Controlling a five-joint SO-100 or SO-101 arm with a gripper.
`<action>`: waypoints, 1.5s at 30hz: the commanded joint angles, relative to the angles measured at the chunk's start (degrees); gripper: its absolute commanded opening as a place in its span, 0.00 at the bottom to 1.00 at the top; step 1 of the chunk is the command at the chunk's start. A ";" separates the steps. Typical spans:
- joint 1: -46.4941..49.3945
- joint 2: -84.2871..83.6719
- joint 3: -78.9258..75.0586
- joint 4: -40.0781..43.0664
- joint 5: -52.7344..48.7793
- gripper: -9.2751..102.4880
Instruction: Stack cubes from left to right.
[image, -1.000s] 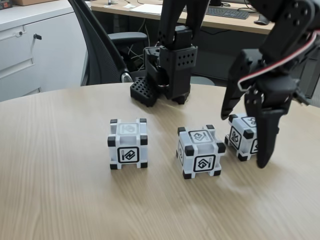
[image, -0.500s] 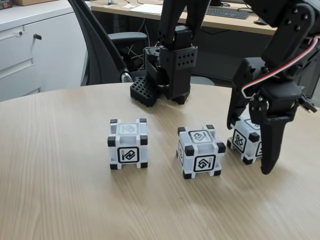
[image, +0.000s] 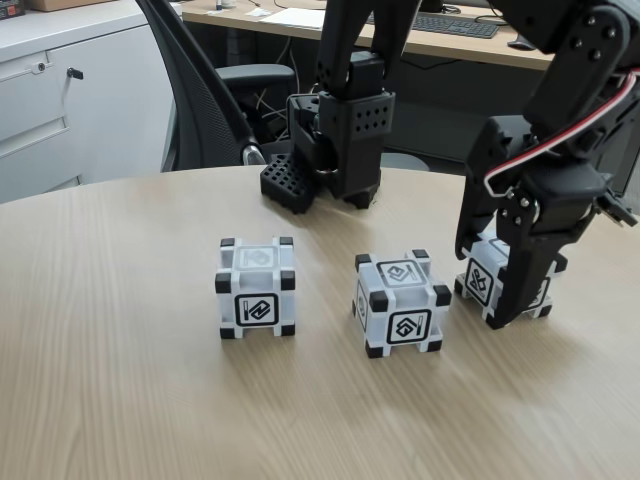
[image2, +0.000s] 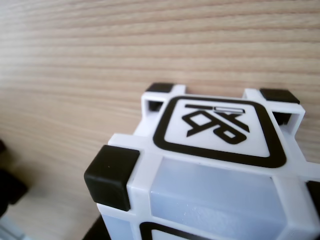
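Observation:
Three white cubes with black corners stand in a row on the wooden table in the fixed view: the left cube, the middle cube and the right cube. My black gripper comes down over the right cube, shut on it, its front finger pressed against the near face and hiding much of it. This cube rests on the table. In the wrist view the same right cube looms close at lower right, a side symbol showing.
The arm's black base stands at the table's back edge behind the middle cube. Behind the table are an office chair, a white cabinet and a desk with a keyboard. Bare wood lies in front of the cubes.
The gripper shifted slightly right and lowered around the right cube, then its front finger swung inward and closed against the cube's near face. The left and middle cubes stayed put.

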 joint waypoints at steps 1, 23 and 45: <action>0.62 1.32 -2.20 0.09 0.62 0.08; 5.36 15.56 -2.20 0.70 -4.66 0.08; 9.93 28.21 -2.20 1.23 -8.17 0.08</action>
